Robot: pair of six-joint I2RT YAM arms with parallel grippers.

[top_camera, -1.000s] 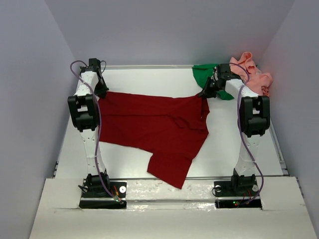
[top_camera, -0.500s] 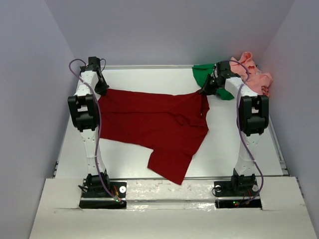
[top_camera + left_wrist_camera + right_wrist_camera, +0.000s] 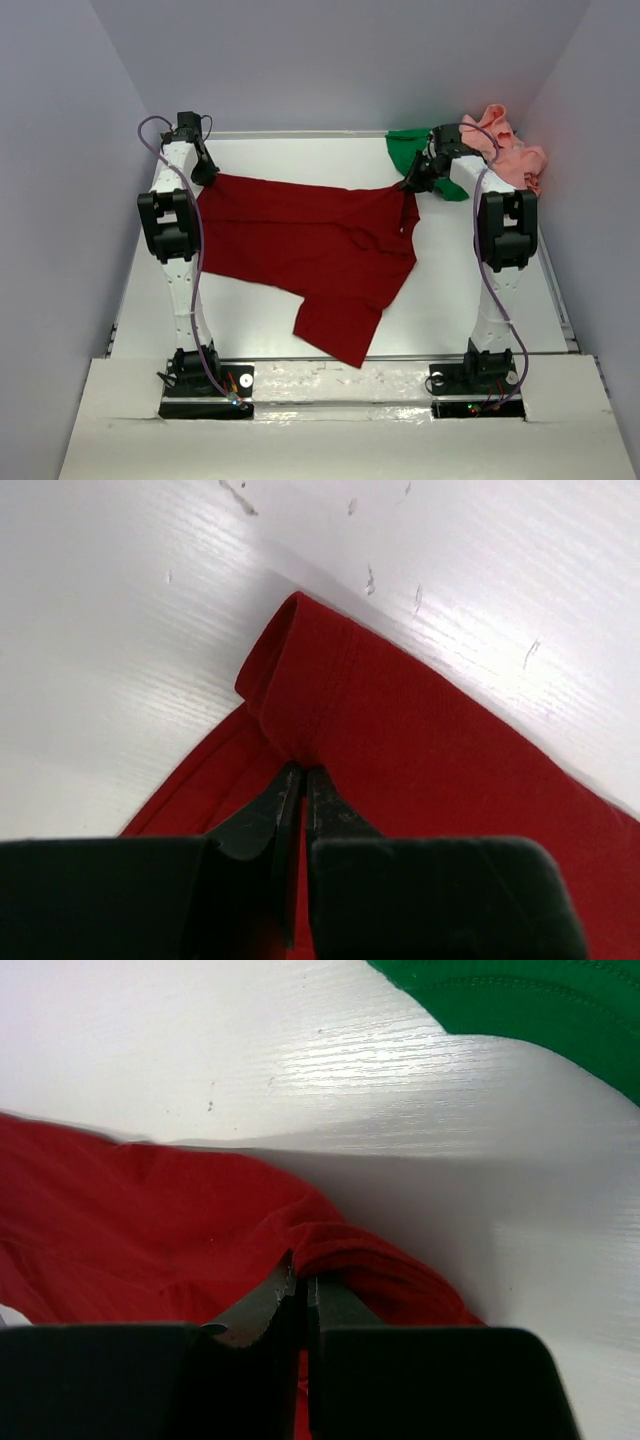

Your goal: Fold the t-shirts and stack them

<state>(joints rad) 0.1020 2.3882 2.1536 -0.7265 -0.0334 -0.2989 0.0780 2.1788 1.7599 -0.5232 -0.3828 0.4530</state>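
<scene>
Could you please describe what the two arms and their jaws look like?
The left arm and right arm have white links, chunky black joint housings and black bases. A purple cable runs along each. Their jaws are thin, black and tapered.

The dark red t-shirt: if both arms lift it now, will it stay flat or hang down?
Probably it would sag: the dark red t-shirt puckers into soft folds at the left end effector and the right end effector. It looks thin and light. Its loose near part would likely drag over the table.
</scene>
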